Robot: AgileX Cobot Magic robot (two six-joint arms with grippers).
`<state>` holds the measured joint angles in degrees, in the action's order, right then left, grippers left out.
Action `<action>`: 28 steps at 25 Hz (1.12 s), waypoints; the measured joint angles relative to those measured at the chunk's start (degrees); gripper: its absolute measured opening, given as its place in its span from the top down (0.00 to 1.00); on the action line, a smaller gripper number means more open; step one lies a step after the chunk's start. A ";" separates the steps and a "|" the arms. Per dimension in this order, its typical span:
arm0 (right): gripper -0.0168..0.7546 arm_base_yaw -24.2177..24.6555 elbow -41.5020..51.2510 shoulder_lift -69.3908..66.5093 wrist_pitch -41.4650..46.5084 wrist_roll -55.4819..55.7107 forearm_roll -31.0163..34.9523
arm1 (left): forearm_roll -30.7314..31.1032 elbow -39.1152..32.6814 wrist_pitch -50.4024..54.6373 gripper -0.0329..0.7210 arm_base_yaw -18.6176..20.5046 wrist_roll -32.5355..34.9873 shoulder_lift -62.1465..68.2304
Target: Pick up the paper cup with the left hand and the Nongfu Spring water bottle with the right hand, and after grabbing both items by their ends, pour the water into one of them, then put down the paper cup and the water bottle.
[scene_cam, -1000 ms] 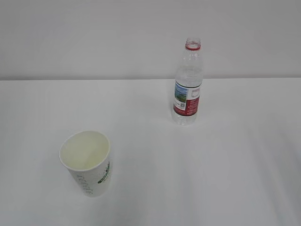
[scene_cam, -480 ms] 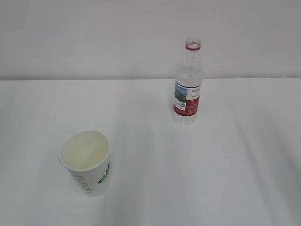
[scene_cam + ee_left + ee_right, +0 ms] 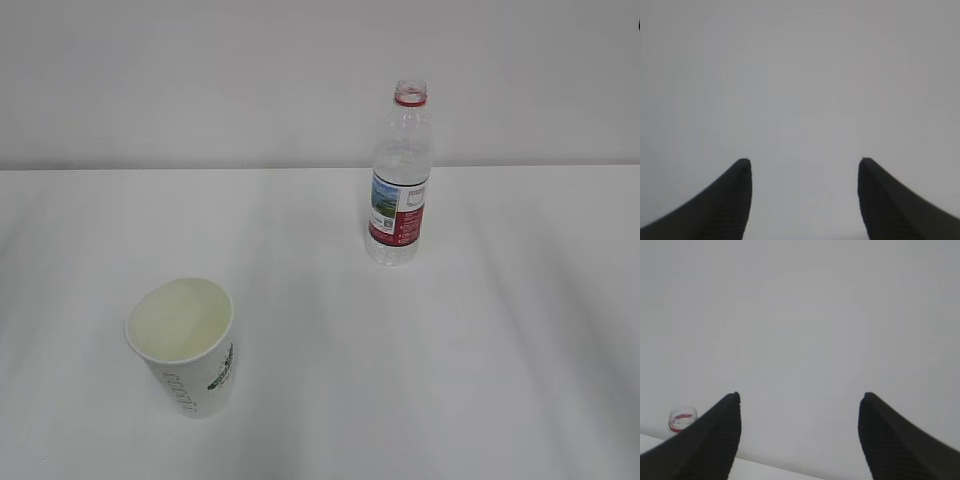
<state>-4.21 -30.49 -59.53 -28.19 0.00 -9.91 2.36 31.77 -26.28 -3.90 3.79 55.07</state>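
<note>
Spreading wide on nothing, the left hand [image 3: 802, 200] faces only blank grey wall. The right hand [image 3: 800, 435] is equally spread and empty, the Nongfu Spring water bottle [image 3: 682, 420] peeking in at far left. On the white table [image 3: 500, 380], the paper cup [image 3: 184, 345] stands upright near-left; the uncapped bottle stands far right, well apart.

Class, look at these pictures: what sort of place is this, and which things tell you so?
Probably a robot test bench: a bare white table against a blank wall, holding only a cup and an uncapped bottle.
</note>
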 joint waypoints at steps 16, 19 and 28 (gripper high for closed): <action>0.26 0.00 0.00 -21.21 -17.94 0.00 0.00 | -0.54 0.00 -8.93 0.31 0.03 0.00 20.15; 0.26 0.00 0.00 -24.52 -18.74 0.00 0.00 | -0.54 -0.88 -9.61 0.31 0.03 0.00 23.77; 0.26 0.00 1.56 -31.75 -26.50 0.00 0.00 | -0.59 -8.92 -22.34 0.31 0.03 0.00 32.96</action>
<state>-4.21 -28.93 -91.29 -54.69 0.00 -9.91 1.77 22.85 -48.62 -3.87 3.79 88.02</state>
